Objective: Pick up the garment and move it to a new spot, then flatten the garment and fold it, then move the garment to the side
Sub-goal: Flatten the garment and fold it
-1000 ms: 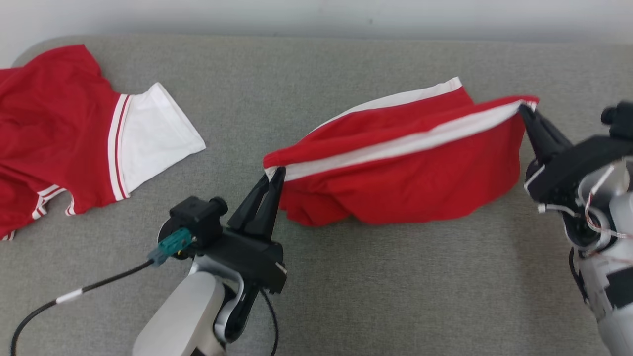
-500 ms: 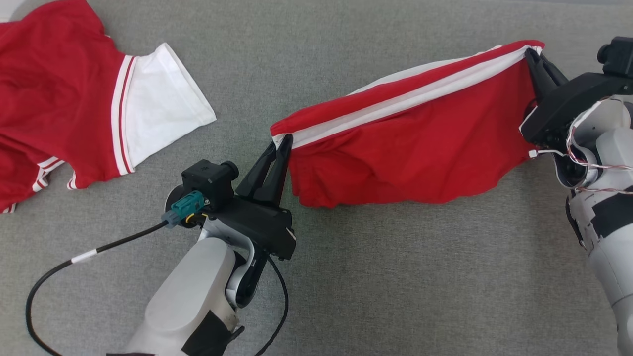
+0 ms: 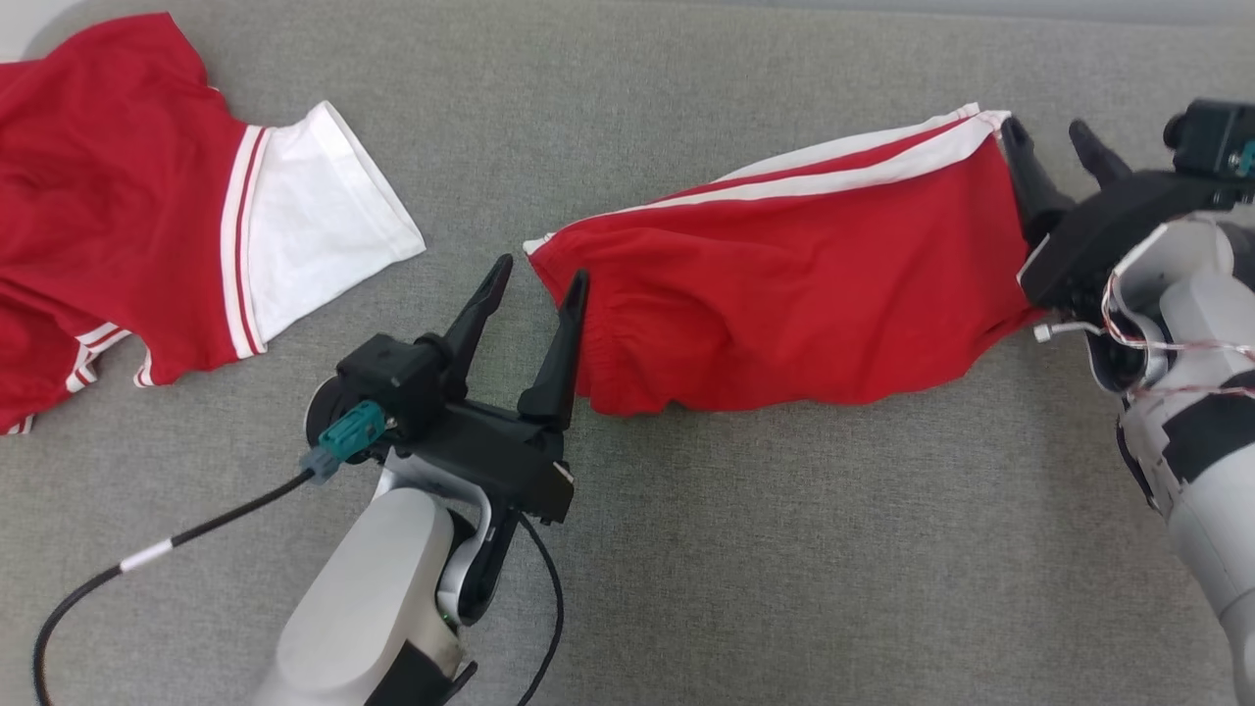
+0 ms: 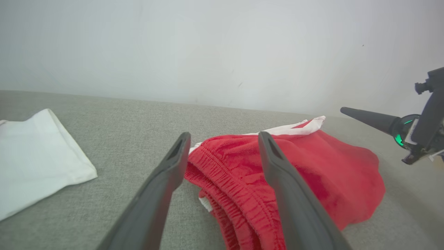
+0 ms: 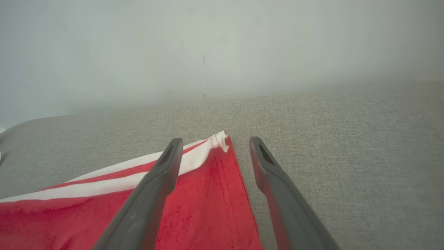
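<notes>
Garment [image 3: 784, 304] lying loose on the grey counter [image 3: 784, 569].
My left fingers [image 3: 564, 333] stand wide at its waistband, my right fingers [image 3: 1025, 176] wide at the striped hem corner; neither grips.

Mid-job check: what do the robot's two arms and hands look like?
Left hand and right hand: black housings, each with two long, tapering dark fingers. Pale grey forearms. The left carries a teal connector and a black cable with a white band; the right has thin red-and-white wires and black patches.

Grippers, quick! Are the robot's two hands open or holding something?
Left gripper: open, holding nothing, beside the red shorts.
Right gripper: open, holding nothing.
</notes>
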You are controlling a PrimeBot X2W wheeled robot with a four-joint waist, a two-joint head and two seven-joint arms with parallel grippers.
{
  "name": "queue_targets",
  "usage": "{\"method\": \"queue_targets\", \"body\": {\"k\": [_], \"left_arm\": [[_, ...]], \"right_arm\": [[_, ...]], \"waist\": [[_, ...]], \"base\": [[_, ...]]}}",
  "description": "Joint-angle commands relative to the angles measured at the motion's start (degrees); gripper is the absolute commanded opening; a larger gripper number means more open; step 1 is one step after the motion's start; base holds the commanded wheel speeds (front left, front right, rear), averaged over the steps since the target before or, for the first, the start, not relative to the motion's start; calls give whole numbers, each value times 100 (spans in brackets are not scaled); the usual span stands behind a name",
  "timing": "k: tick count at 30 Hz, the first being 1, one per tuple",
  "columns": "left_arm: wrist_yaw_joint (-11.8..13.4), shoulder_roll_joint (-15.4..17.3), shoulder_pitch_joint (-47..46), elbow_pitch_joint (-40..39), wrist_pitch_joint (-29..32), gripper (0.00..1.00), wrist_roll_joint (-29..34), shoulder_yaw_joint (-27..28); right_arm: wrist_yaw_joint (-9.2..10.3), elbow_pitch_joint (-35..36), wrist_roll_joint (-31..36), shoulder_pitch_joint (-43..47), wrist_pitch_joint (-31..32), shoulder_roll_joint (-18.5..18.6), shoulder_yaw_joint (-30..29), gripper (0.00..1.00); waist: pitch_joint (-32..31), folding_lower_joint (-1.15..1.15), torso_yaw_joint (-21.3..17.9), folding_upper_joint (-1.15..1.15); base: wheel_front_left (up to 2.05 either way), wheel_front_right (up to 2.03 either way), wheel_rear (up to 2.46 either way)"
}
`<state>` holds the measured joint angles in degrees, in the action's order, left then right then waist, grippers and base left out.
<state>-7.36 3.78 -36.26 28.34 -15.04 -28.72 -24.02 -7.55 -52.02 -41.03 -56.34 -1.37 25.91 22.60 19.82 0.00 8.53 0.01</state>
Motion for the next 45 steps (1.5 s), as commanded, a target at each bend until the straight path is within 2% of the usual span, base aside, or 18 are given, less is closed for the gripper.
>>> {"method": "queue_targets", "body": {"k": [1, 6, 11, 15, 19, 20, 21, 22, 29, 39, 45], "left_arm": [[25, -13, 100, -62, -20, 100, 76, 44], [174, 50, 561, -672, -20, 100, 735, 469], [442, 93, 1241, -1342, -21, 100, 1408, 933], [588, 49, 1780, -1774, -20, 100, 1620, 1418], [567, -20, 2217, -1945, -21, 100, 1695, 1766], [545, -33, 2296, -1952, -20, 100, 1725, 1817], [544, -37, 2360, -1961, -20, 100, 1766, 1860], [528, -45, 2412, -1966, -20, 100, 1778, 1899], [513, -82, 2718, -1969, -20, 100, 1834, 2117], [454, -92, 3167, -1965, -20, 100, 1847, 2330], [460, -92, 3333, -2024, -21, 100, 1860, 2418]], "right_arm": [[13, -22, -65, 98, -15, 27, 37, 100], [14, -130, -305, 394, -78, 190, 257, 100], [14, -245, -482, 680, -115, 266, 424, 100], [14, -336, -578, 806, -177, 303, 560, 100], [14, -521, -655, 898, -82, 281, 686, 100], [14, -548, -679, 927, -31, 253, 729, 82], [14, -556, -705, 956, 5, 236, 774, 15], [14, -563, -731, 974, 9, 223, 807, 0], [14, -558, -1082, 1113, -126, 194, 837, 0], [14, -203, -1717, 2058, -361, 774, 798, 0], [14, 23, -1941, 2378, -438, 928, 780, 0]], "waist": [[-66, 0, -12, -1], [-192, 0, 50, -1], [-260, 0, 139, -1], [-279, 0, 205, -1], [-303, 0, 270, -1], [-310, 0, 283, -1], [-321, 0, 297, -1], [-332, 0, 306, -1], [-618, 0, 214, -1], [-1073, 0, -136, -1], [-1149, 0, -332, -1]], "base": [[0, 0, 0], [0, 0, 0], [0, 0, 0], [0, 0, 0], [0, 0, 0], [0, 0, 0], [0, 0, 0], [0, 0, 0], [0, 0, 0], [0, 0, 0], [0, 0, 0]]}}
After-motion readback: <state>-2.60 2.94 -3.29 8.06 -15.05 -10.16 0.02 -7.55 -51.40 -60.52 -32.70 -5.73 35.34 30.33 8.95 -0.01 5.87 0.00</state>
